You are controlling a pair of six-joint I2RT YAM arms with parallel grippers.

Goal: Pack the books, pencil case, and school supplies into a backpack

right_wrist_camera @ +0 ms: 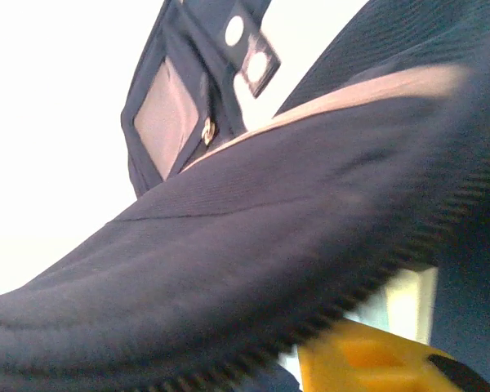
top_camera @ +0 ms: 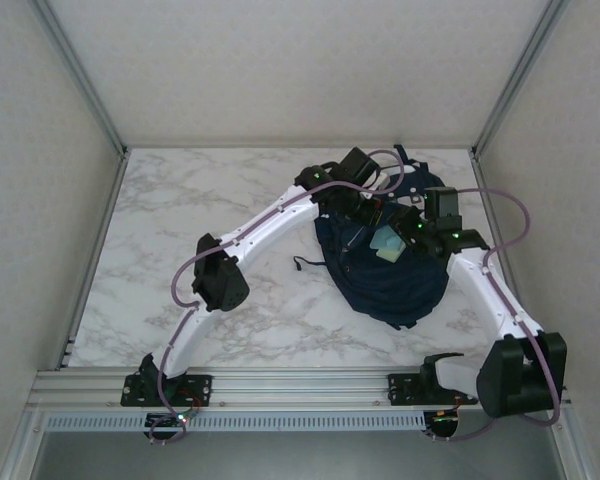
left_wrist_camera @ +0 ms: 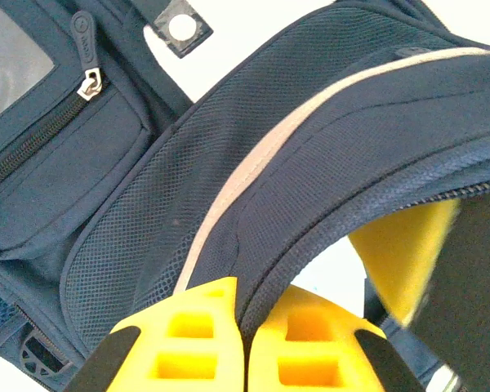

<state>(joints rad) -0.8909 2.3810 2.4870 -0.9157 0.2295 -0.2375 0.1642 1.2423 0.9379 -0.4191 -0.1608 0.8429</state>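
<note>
Backpack (top_camera: 390, 285): big, navy, lying on the table (top_camera: 200, 200), right of centre, towards the far side, w/ its top end pointing away from the arm bases. The mouth gapes in the upper half, w/ a light-blue square pad (top_camera: 388, 243) showing in it.

Left wrist view:
- a mesh-textured navy flap w/ a pale stripe (left_wrist_camera: 310, 122) curving along it & zip teeth on its edge
- a front pocket w/ a metal zip pull (left_wrist_camera: 90, 84)
- a grey patch (left_wrist_camera: 8, 49) above that pocket
- a dark tab (left_wrist_camera: 180, 28) w/ a white dot

Right wrist view: a navy flap seen from low down, blurred, w/ its zip edge running across.

Left pincer (left_wrist_camera: 243, 306): pressed together on the flap's edge, fabric caught btwn both yellow fingers (left_wrist_camera: 188, 343). The flap arches up, w/ light showing beneath.

Right pincer (top_camera: 415, 233): at the mouth's right side, just beside the pad. One yellow finger (right_wrist_camera: 367, 363) shows under the zip edge. Can't tell if it's spread or pinching anything.

Around:
- Under the arched flap there's a yellow piece (left_wrist_camera: 396, 253), blurred, can't tell what it is, w/ a dark blurred shape (left_wrist_camera: 474, 286) beside it.
- In the top view both arms cross over the bag's upper half & hide most of the opening.
- A thin dark strap end (top_camera: 303, 263) lies on the table just left of the bag.
- Pale walls stand round the table on three sides.
</note>
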